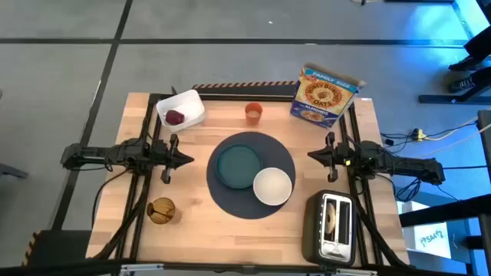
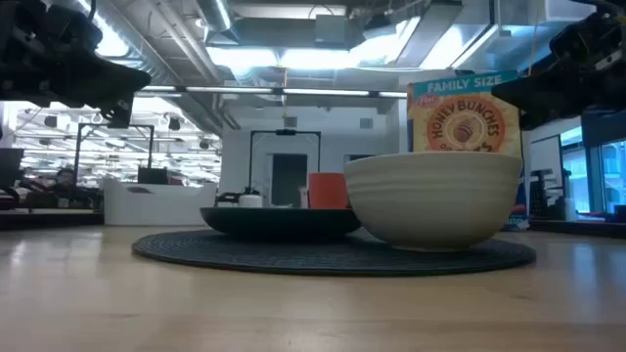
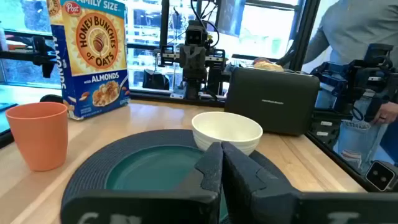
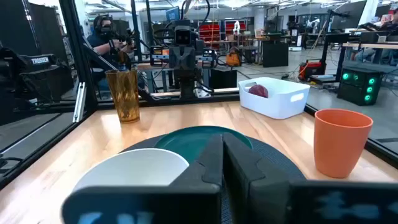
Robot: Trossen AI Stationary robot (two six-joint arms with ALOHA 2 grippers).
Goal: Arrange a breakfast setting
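Observation:
A round dark-blue placemat [image 1: 252, 175] lies mid-table. On it rest a teal plate [image 1: 236, 165] and, overlapping the plate's right near rim, a white bowl [image 1: 272, 186]. An orange cup [image 1: 254, 113] stands on the table behind the mat. A red fruit [image 1: 176, 117] lies in a white bin [image 1: 181, 110] at the far left. A tan bagel [image 1: 330, 222] sticks up from a toaster slot. No metal utensil shows. My left gripper [image 1: 190, 160] hovers left of the mat, shut and empty [image 3: 222, 165]. My right gripper [image 1: 311, 156] hovers right of the mat, shut and empty [image 4: 222, 158].
A black toaster [image 1: 332, 228] stands at the near right. A cereal box [image 1: 326, 95] stands at the far right. An amber ribbed glass [image 1: 161, 210] stands at the near left. Bare wood lies in front of the mat. A person shows beyond the table [image 3: 348, 37].

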